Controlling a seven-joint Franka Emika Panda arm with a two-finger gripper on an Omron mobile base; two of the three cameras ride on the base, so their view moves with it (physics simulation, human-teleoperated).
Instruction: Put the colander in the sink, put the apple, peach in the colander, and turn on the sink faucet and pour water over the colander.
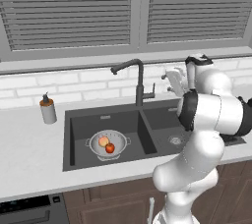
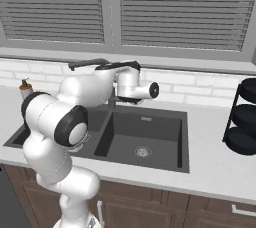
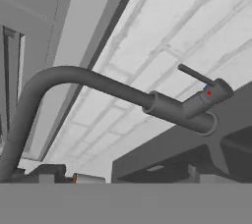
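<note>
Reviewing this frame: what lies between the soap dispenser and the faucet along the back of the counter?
Nothing. In the left base view the counter strip between the soap dispenser and the sink faucet is bare, with the sink rim in front.

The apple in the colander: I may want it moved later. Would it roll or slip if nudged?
The apple is round and glossy, so it probably rolls and slips easily. It lies against the peach inside the colander, whose curved wall would likely hold it in.
</note>
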